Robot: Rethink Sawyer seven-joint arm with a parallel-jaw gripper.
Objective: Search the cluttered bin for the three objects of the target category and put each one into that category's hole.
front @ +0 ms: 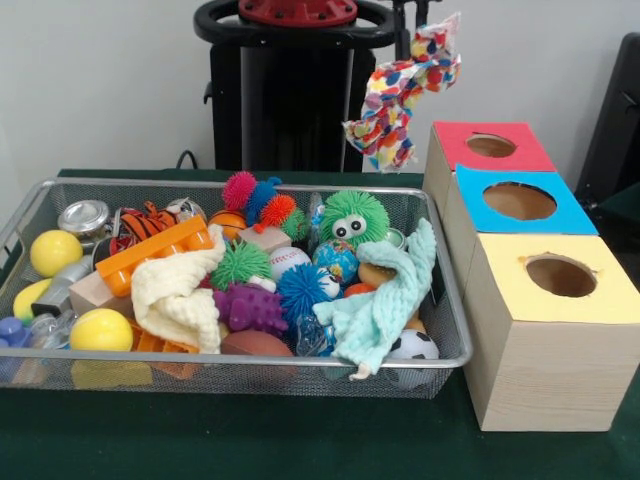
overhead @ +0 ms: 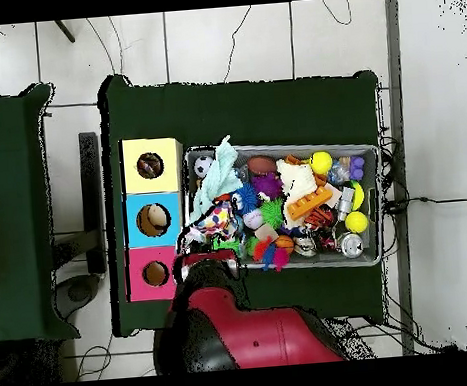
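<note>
— Starting at the near side in the front view, what stands closest?

— Closest is the pale wooden box with the yellow paper face, its round dark hole (front: 561, 276) open on top, with something inside. Beside it sits the wide silver wire-mesh bin (front: 60, 358), heaped with toys. A plain mint-green cloth (front: 385, 300) drapes over the bin's near right corner, and a plain cream-yellow cloth (front: 180, 295) lies left of centre. Two yellow balls and a purple spiky toy (front: 250, 307) lie near the front.

— And further back?

— A green furry ball with big eyes (front: 353, 217) sits toward the bin's far side. Behind the yellow box come the blue-faced box (front: 520, 200) and then the red-faced box (front: 490, 146).

— Where is the spotted cloth?

— One white cloth printed with coloured round spots (front: 405, 95) hangs in the air, above the bin's far right corner and just left of the red-faced box. In the overhead view it shows at the bin's edge nearest the boxes (overhead: 212, 221), with the red arm (overhead: 259, 339) below.

— The gripper?

— The cloth dangles from the top edge; the fingers are shut on the cloth.
</note>
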